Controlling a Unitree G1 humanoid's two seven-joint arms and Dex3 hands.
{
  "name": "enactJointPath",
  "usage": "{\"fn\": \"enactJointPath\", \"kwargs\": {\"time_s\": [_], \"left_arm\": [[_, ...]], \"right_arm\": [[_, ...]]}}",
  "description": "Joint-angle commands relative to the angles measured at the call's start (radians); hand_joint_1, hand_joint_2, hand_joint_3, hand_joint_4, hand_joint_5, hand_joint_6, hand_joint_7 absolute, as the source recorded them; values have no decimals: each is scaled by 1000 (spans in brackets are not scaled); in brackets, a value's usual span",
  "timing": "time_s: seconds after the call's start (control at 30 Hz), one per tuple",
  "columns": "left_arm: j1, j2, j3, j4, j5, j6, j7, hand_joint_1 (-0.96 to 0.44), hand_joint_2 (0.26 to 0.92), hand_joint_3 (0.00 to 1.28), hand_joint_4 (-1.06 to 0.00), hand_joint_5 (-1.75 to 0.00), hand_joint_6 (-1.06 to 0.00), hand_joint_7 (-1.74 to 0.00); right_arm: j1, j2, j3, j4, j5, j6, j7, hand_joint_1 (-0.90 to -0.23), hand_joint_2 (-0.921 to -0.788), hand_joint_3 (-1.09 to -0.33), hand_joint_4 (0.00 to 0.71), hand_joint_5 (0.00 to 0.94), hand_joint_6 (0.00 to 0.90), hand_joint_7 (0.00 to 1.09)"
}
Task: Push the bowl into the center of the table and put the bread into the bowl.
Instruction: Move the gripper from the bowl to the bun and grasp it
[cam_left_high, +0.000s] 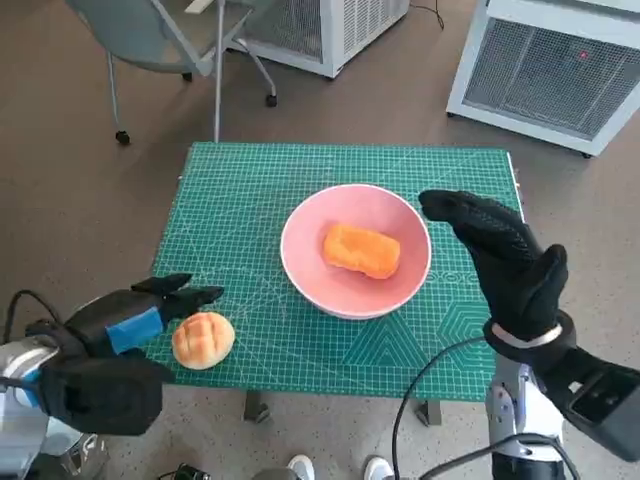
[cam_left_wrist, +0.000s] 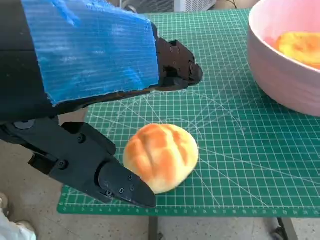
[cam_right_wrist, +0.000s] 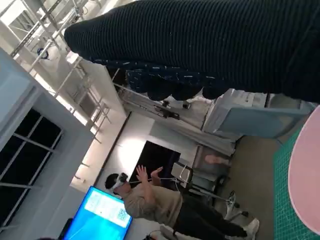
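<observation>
My left hand's black fingers (cam_left_wrist: 120, 187) bracket, untouching, the round golden bread roll (cam_left_wrist: 161, 156) at the green mat's (cam_left_high: 250, 200) edge; a nudge could roll it off. My gloved right hand (cam_left_high: 500, 255), spread, flanks the pink bowl (cam_left_high: 300, 255).

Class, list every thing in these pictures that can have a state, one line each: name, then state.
Pink bowl: upright near the mat's middle, holding an orange bread piece.
Orange bread piece: lying inside the bowl.
Round bun: on the mat near its front edge, outside the bowl.
Left robot hand: open, fingers either side of the bun.
Right robot hand: open, raised beside the bowl.
</observation>
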Motion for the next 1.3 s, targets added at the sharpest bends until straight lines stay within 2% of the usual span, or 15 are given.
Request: {"fn": "enactJointPath", "kwargs": {"time_s": [0.03,0.77,0.9,1.07,1.3], "left_arm": [[8,-11,-18,5,16,-10,16,-422,714,3,-19,0,-170,0],[-45,-81,-116,176,86,-91,128,-357,713,1,-38,-8,-169,-2],[-61,-106,-140,219,100,-99,152,-295,710,0,-62,-12,-177,-5],[-77,-129,-167,264,126,-112,191,-155,719,4,-136,-30,-223,-22],[-99,-143,-208,309,194,-114,235,3,769,18,-357,-42,-358,-38]], "right_arm": [[12,-5,0,8,9,20,5,-627,-921,-733,1,0,-1,327],[7,-9,-4,10,14,28,13,-636,-921,-731,1,0,-1,326],[6,-11,-5,11,13,28,12,-638,-921,-731,1,0,-1,327],[7,-13,-5,10,16,29,13,-640,-921,-731,1,0,-1,326],[6,-14,-6,8,18,30,14,-640,-921,-732,0,0,-1,326]]}}
